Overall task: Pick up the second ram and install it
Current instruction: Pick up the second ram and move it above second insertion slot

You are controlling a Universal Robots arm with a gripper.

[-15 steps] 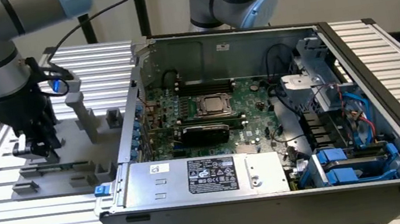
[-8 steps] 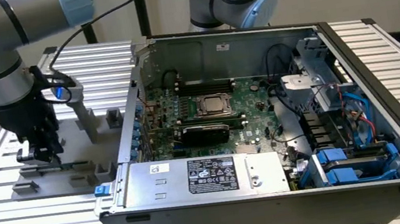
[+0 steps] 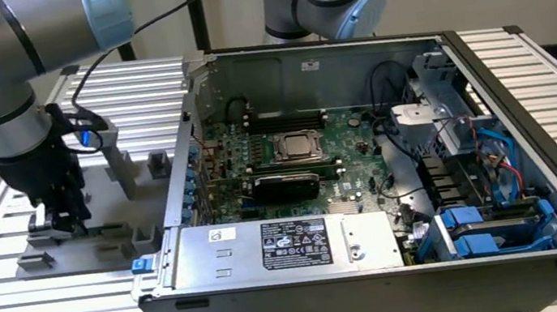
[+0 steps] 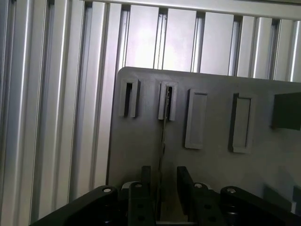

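Fingers (image 4: 185, 182) flank second ram (image 4: 162, 139) in grey holder (image 4: 214, 127).

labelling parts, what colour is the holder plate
Grey: the holder plate shows best in the wrist view.

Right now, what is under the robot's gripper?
The second ram, a thin stick seen edge-on, stands in a slot of the grey holder plate, between the gripper's open fingers. Aluminium table slats lie beneath the plate. The ram's part inside the slot is covered.
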